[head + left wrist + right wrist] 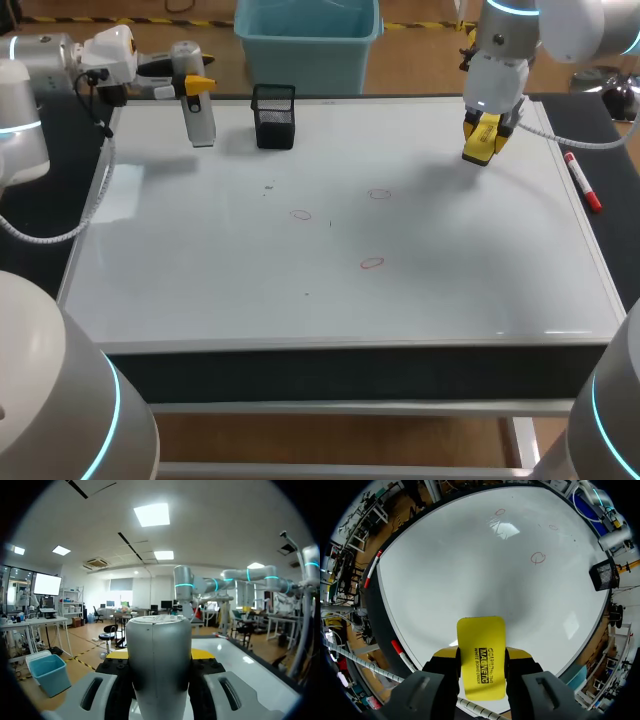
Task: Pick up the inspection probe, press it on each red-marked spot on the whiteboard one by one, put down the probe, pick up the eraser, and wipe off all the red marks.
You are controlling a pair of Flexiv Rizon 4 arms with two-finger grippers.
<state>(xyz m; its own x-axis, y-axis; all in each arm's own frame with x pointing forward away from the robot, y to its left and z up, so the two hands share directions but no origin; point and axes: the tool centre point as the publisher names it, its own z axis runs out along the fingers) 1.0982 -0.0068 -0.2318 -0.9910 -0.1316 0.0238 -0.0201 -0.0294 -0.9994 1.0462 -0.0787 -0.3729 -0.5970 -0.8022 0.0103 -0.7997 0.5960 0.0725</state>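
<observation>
Three red marks (372,263) drawn as small rings near the middle of the whiteboard (200,280), well apart from each other.

Over the whiteboard's far left corner, the left gripper (197,88), pinching the silver inspection probe (202,122) from two sides. Probe hanging down toward the whiteboard, a little tilted. Its end is clear of the whiteboard. From the left wrist view, fat grey probe (159,675) filling the gap of the left gripper (159,655), with yellow fingertips (118,654) snug against both of its sides.

Over the whiteboard's far right part, the right gripper (487,125), squeezing the yellow eraser (480,142) and holding it up off the whiteboard, with a soft shadow under it. From the right wrist view, eraser (481,635) gripped on both long sides by the right gripper (481,656) and sticking out past the yellow fingertips (520,654), with the whiteboard (470,570) and a red mark (538,557) far ahead of it.

On the whiteboard's far edge, a black mesh pen cup (274,117), standing up, just beside the probe.

Just off the whiteboard's right edge, a red marker (582,182) lying flat on the dark strip.
</observation>
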